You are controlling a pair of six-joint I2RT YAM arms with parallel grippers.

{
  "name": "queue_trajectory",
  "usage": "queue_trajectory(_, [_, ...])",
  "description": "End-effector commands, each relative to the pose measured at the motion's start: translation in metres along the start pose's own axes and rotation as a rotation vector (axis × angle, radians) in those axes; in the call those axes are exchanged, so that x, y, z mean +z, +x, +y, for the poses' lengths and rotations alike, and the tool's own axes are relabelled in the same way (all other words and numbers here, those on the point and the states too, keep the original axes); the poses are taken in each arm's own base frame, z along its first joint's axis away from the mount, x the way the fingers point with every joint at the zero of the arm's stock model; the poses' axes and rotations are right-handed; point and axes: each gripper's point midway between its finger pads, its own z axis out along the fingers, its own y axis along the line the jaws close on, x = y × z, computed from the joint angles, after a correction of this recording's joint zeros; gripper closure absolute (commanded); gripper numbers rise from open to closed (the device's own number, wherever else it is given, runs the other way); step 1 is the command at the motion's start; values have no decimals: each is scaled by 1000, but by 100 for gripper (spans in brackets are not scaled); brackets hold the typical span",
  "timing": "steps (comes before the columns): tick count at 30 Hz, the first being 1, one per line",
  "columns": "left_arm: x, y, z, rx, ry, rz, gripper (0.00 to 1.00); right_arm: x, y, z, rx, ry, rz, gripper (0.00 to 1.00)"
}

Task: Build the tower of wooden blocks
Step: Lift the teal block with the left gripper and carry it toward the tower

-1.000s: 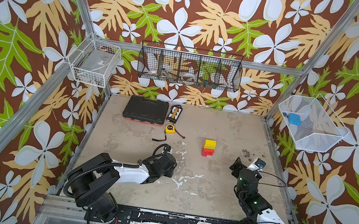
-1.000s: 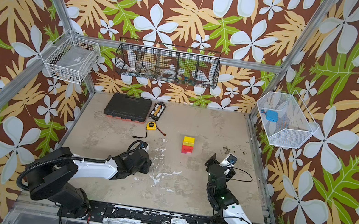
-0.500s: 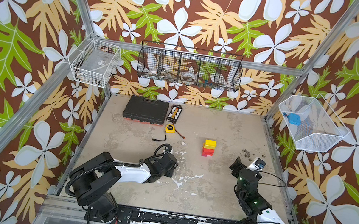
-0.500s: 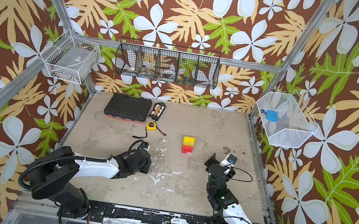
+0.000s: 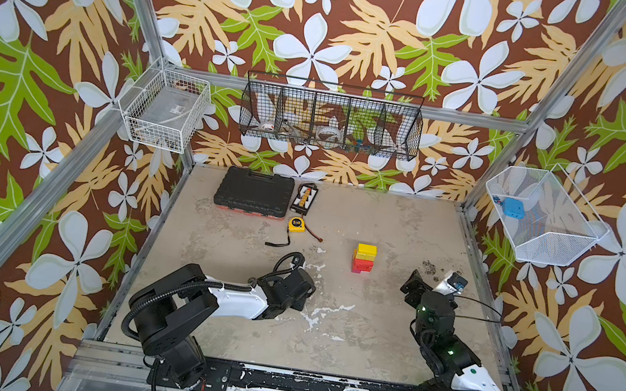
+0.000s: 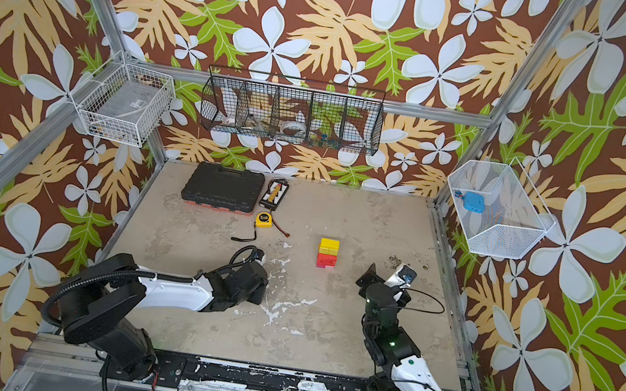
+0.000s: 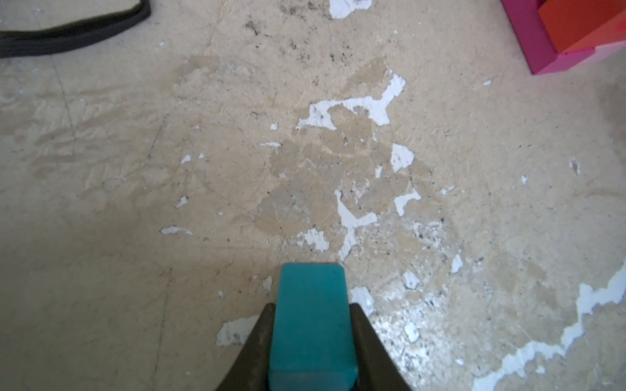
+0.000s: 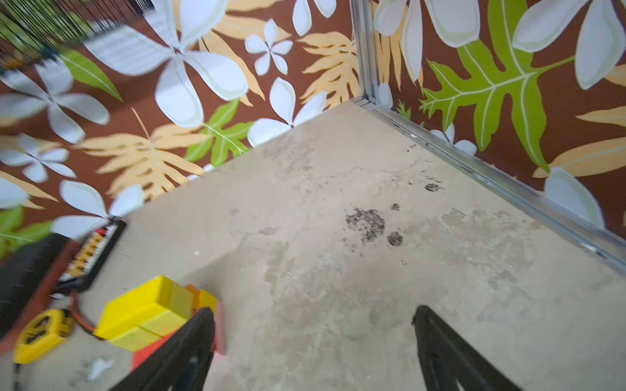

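The tower (image 5: 363, 258) (image 6: 328, 252) stands mid-table: a magenta base, red and orange blocks, yellow blocks on top. Its magenta base (image 7: 542, 44) shows at a corner of the left wrist view. My left gripper (image 7: 311, 311) is shut on a teal wood block (image 7: 311, 321) just above the table, to the left of the tower and nearer the front. In both top views the left wrist (image 5: 289, 285) hides that block. My right gripper (image 8: 313, 321) (image 5: 430, 283) is open and empty, right of the tower (image 8: 145, 311).
At the back left lie a black tool case (image 5: 254, 192), a small black connector tray (image 5: 304, 197) and a yellow tape measure (image 5: 297, 224) with a black strap. Wire baskets hang on the walls. The table top (image 5: 345, 336) is worn and patchy.
Both arms stay almost where they were in the top views. No block has moved on the tower.
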Motion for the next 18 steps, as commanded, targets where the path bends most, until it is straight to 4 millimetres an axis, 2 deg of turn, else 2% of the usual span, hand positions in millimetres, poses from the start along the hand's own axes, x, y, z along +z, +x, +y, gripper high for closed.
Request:
queue_trajectory(1, [-7, -11, -3, -2, 7, -28, 78, -17, 2, 23, 80, -119, 136, 0])
queue_trajectory(7, [-37, -46, -15, -39, 81, -131, 81, -61, -1, 64, 311, -384, 318, 0])
queue_trajectory(12, [-69, -85, -30, -61, 154, -230, 81, -83, -12, 72, 361, -476, 337, 0])
queue_trajectory(13, [-75, -93, -33, -63, 166, -249, 83, -86, -15, 72, 366, -482, 333, 0])
queue_trajectory(15, [-86, -108, -39, -72, 189, -285, 100, -90, -19, 73, 370, -500, 325, 0])
queue_trajectory(18, [-100, -127, -47, -62, 228, -342, 100, -93, -21, 75, 371, -523, 317, 0])
